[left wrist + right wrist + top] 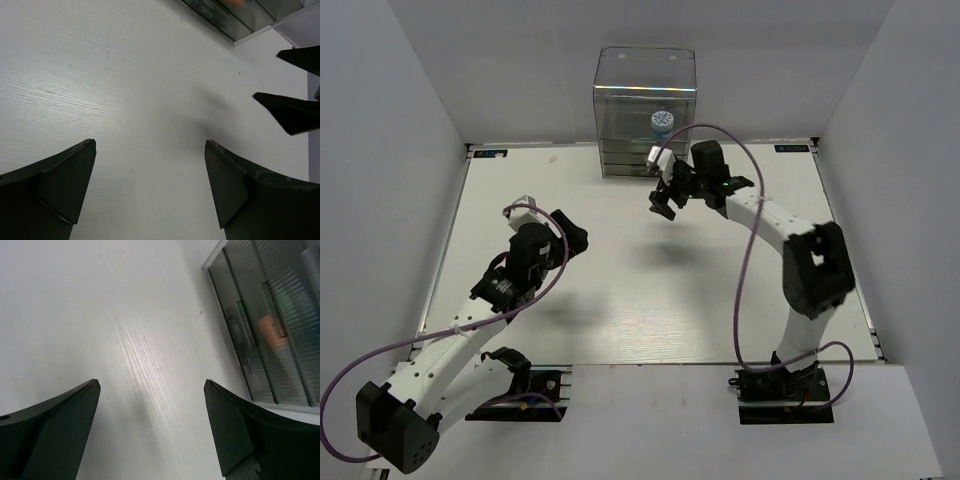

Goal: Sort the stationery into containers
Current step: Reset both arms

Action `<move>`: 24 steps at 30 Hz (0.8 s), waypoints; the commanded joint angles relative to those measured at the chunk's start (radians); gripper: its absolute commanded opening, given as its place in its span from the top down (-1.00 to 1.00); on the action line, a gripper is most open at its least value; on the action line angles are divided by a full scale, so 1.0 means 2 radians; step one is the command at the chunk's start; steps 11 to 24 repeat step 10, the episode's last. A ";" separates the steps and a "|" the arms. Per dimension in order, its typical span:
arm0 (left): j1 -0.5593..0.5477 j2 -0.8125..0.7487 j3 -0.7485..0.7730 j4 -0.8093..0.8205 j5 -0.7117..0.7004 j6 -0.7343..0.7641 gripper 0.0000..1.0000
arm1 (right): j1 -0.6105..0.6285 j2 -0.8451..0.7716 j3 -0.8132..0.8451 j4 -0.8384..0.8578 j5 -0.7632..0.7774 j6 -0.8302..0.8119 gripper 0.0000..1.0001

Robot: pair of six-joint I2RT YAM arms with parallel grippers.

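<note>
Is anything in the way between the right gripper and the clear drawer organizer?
Nothing visible. Only bare table lies between the open right gripper and the organizer. The left gripper hangs off to the side, out of that path.

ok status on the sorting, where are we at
Left gripper open, empty. Right gripper open, empty, near the clear organizer. Blue-white roll in its top compartment. Nothing loose seen on the table.

Clear organizer (620,120), blue-white roll (662,122)
</note>
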 commanded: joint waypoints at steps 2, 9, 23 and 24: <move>-0.002 -0.010 -0.006 0.041 0.028 0.030 -0.98 | 0.001 -0.081 -0.065 0.020 -0.020 0.154 -0.81; -0.002 -0.010 -0.006 0.064 0.055 0.046 -0.98 | -0.002 -0.183 -0.187 0.086 0.039 0.185 -0.81; -0.006 -0.010 -0.012 0.064 0.061 0.051 -0.98 | -0.004 -0.212 -0.200 0.100 0.046 0.187 -0.81; -0.006 -0.010 -0.012 0.064 0.061 0.051 -0.98 | -0.004 -0.212 -0.200 0.100 0.046 0.187 -0.81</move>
